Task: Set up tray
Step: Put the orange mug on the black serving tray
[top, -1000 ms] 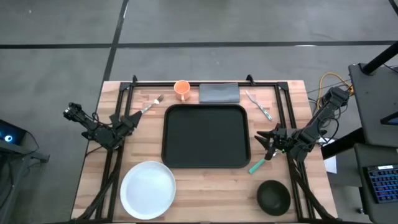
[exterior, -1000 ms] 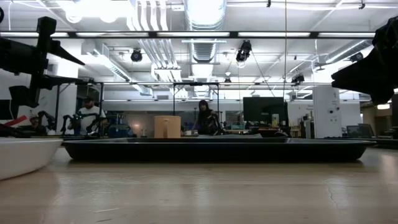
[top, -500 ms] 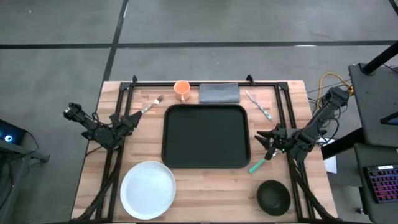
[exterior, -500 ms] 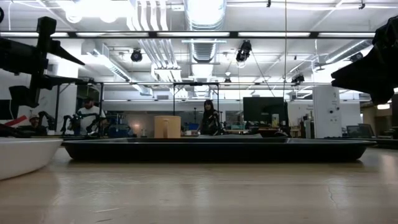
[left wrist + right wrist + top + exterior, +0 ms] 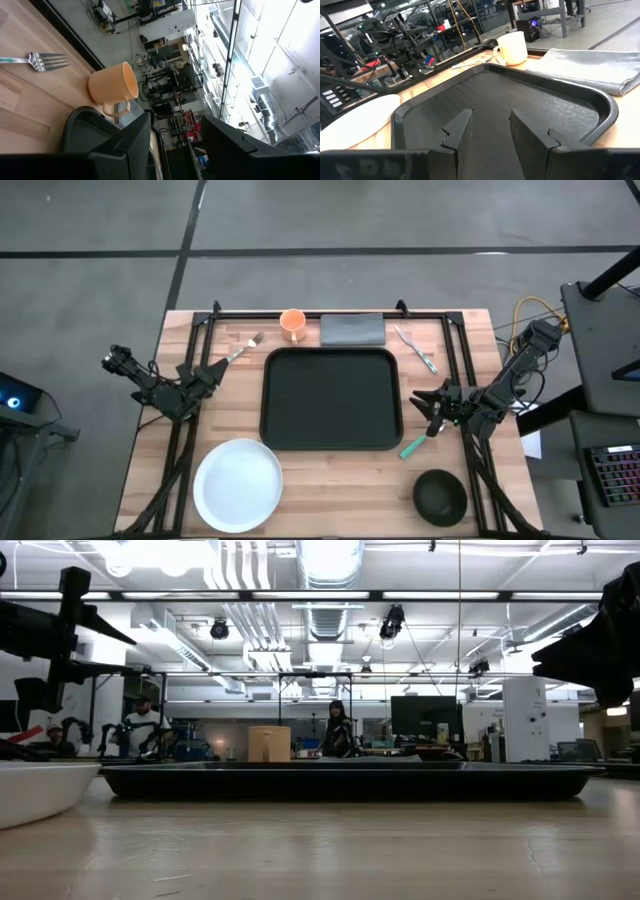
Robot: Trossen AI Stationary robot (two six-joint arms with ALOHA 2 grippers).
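The black tray (image 5: 330, 400) lies flat in the middle of the wooden table and shows edge-on in the low view (image 5: 350, 781). My left gripper (image 5: 210, 372) hovers open left of the tray, level, its fingers apart in the left wrist view (image 5: 175, 145), aimed toward the orange cup (image 5: 114, 86) and the fork (image 5: 45, 61). My right gripper (image 5: 428, 412) hovers open just off the tray's right rim, aimed across the tray (image 5: 520, 110); nothing sits between its fingers (image 5: 492, 132).
A white plate (image 5: 238, 485) rests near left, a dark bowl (image 5: 440, 495) near right. At the far edge stand the orange cup (image 5: 292, 323) and a grey napkin (image 5: 352, 329). A fork (image 5: 240, 350), a green-handled utensil (image 5: 416, 350) and another (image 5: 412, 446) lie on the wood.
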